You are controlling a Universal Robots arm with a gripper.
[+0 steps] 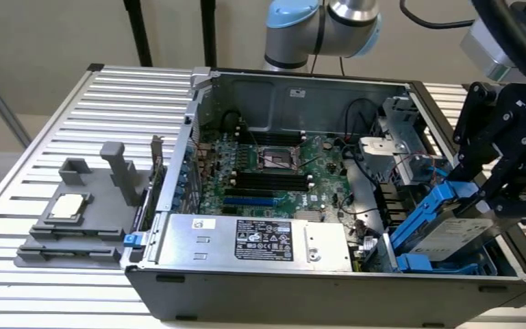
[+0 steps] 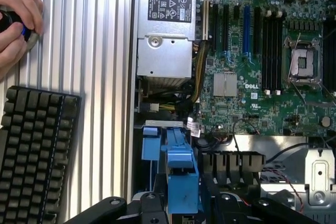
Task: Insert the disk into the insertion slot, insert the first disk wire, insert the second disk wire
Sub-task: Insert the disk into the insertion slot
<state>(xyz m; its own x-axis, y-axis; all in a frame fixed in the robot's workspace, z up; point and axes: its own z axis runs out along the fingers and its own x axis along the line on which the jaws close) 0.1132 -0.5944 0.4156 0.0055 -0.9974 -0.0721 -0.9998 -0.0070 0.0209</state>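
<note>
At exterior view's right, claw [image 1: 505, 205] straddles tilted disk [image 1: 455, 236] at insertion slot [image 1: 424, 262], grip unclear; PSU box [image 1: 244, 240] close beside.

Disk [image 1: 457, 236]: dull silver metal, glossy blue plastic surround. Desk [image 1: 35, 301]: ribbed bare metal, satin. Keyboard [image 2: 31, 150]: matt black plastic.

Slatted silver aluminium table [image 1: 53, 116] and its load.
On it sit an open dark-grey metal computer case [image 1: 336, 295], a grey plastic fixture block [image 1: 85, 205] beside it, and a black keyboard [image 2: 37, 150].
</note>
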